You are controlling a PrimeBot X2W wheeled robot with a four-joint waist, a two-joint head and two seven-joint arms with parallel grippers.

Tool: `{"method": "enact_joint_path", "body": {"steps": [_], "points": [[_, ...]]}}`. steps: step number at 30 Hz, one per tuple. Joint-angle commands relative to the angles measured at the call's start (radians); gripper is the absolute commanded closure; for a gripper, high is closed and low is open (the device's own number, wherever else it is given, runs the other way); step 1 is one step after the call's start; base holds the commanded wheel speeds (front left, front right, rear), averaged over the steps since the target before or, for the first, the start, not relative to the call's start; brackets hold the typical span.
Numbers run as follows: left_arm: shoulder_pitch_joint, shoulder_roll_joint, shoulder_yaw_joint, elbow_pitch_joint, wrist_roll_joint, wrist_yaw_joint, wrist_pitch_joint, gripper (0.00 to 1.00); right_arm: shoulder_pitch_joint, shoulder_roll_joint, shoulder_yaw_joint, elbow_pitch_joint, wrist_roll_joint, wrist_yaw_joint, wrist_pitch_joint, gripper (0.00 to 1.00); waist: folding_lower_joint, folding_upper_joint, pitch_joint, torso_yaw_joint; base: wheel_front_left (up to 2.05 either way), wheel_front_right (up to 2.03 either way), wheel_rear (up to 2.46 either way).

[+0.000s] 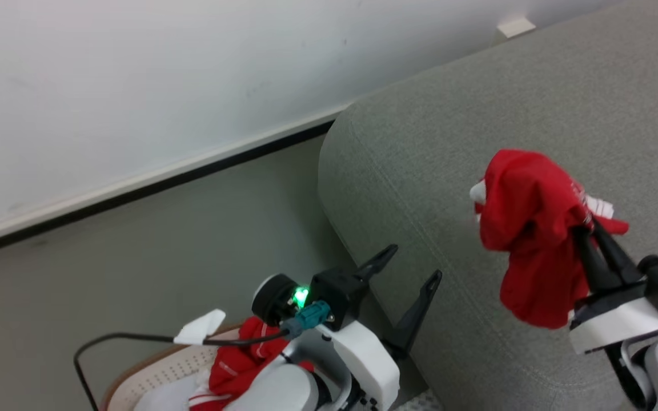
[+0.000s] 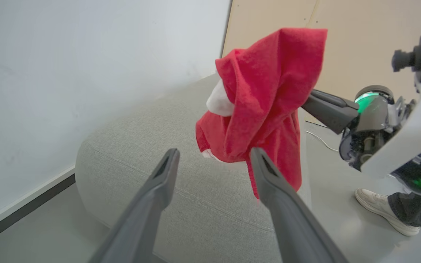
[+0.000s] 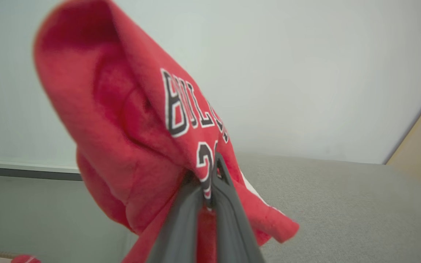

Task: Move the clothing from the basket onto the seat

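Observation:
A red garment (image 1: 526,228) with "BULLS" lettering (image 3: 192,113) hangs bunched from my right gripper (image 1: 589,228), which is shut on it above the grey seat (image 1: 420,160). From the left wrist view the same garment (image 2: 265,102) dangles over the seat (image 2: 166,171). My left gripper (image 1: 409,265) stands open with nothing between its fingers (image 2: 159,182), beside the seat's corner. At the bottom left sits the white perforated basket (image 1: 163,371) with its tan rim, and more red-and-white clothing (image 1: 235,365) lies in it, partly hidden by my left arm.
A white wall with a dark baseboard (image 1: 152,182) runs behind the grey floor (image 1: 163,257). A black cable (image 1: 112,342) loops over the basket. A person's pale shoe (image 2: 382,210) stands on the floor past the seat, beside a tan panel (image 2: 356,40).

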Motion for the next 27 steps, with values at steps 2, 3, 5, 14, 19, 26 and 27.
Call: {"method": "enact_joint_path", "body": {"steps": [2,3,5,14,19,26,27], "points": [[-0.041,0.022,0.004,-0.014,0.023,-0.009,0.017,0.00,-0.054,0.013,-0.044,-0.001,-0.001,-0.003,-0.001,1.00,0.0000,0.0000,0.116,0.034,0.00,0.00,0.00],[-0.060,0.028,0.004,-0.022,0.026,-0.013,0.027,0.00,-0.077,0.014,-0.066,0.006,-0.009,-0.003,-0.001,1.00,0.0000,0.0000,0.148,0.045,0.00,0.00,0.00],[-0.099,0.038,0.007,-0.041,0.038,-0.022,0.048,0.00,-0.135,0.022,-0.118,0.022,-0.012,-0.003,-0.001,1.00,0.0000,0.0000,0.216,0.068,0.00,0.00,0.00],[-0.274,0.052,0.010,-0.084,0.080,-0.070,0.100,0.00,-0.470,-0.046,-0.333,0.208,-0.047,-0.003,0.015,1.00,0.0000,0.0000,0.492,0.180,0.00,0.00,0.00],[-0.345,0.058,0.018,-0.082,0.102,-0.074,0.091,0.00,-0.629,-0.078,-0.463,0.348,-0.127,-0.003,0.017,1.00,0.0000,0.0000,0.591,0.213,0.00,0.00,0.00],[-0.365,0.067,0.036,-0.061,0.102,-0.063,0.063,0.00,-0.703,-0.053,-0.644,0.521,-0.353,-0.003,0.012,1.00,0.0000,0.0000,0.639,0.250,0.00,0.00,0.00],[-0.355,0.068,0.041,-0.056,0.092,-0.063,0.056,0.00,-0.706,-0.045,-0.666,0.535,-0.376,-0.003,0.009,1.00,0.0000,0.0000,0.635,0.250,0.00,0.00,0.00]]}}
